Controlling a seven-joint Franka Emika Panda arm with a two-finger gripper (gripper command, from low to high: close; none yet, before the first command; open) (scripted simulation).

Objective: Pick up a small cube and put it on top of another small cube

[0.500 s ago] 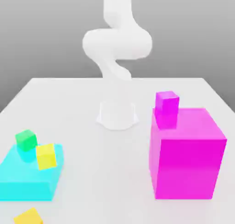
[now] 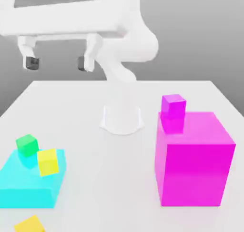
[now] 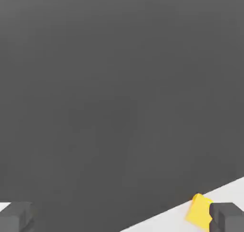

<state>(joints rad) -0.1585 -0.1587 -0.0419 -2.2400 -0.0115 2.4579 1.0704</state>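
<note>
The jaws of the gripper hang released, empty, at upper left. The small rigid green cube, mid-left on the flat cyan block, looks light and smooth; grasp two opposite flat faces.

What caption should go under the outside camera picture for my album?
Open gripper hangs high above a white table with a big pink block, a cyan block and small colorful cubes.
</note>
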